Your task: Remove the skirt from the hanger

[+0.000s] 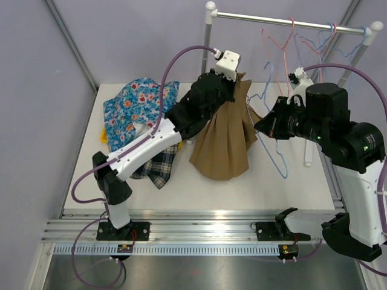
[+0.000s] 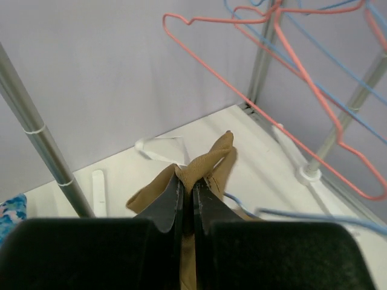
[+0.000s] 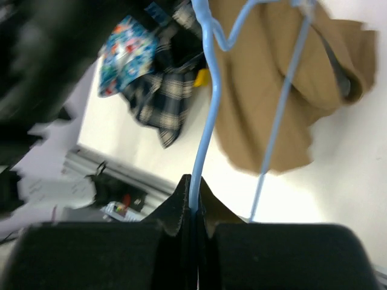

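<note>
- Far left on the white counter [image 1: 272,187], a blue floral garment [image 1: 138,106] lies heaped over a dark tartan garment [image 1: 158,163].
- Centre: the left fingers [image 2: 187,188] are clamped on a twisted peak of the tan skirt [image 1: 222,142] and hold its top aloft. The plain cloth fans down in long pleats, and its hem hangs free above the counter.
- Just right of the skirt, the light-blue wire hanger [image 3: 205,115] hangs tilted against the cloth. Whether it is threaded through the skirt cannot be told.
- The right fingers [image 3: 193,188] are pinched tight on one wire of the hanger.
- Upper right, a metal rail [image 1: 272,19] spans the back.
</note>
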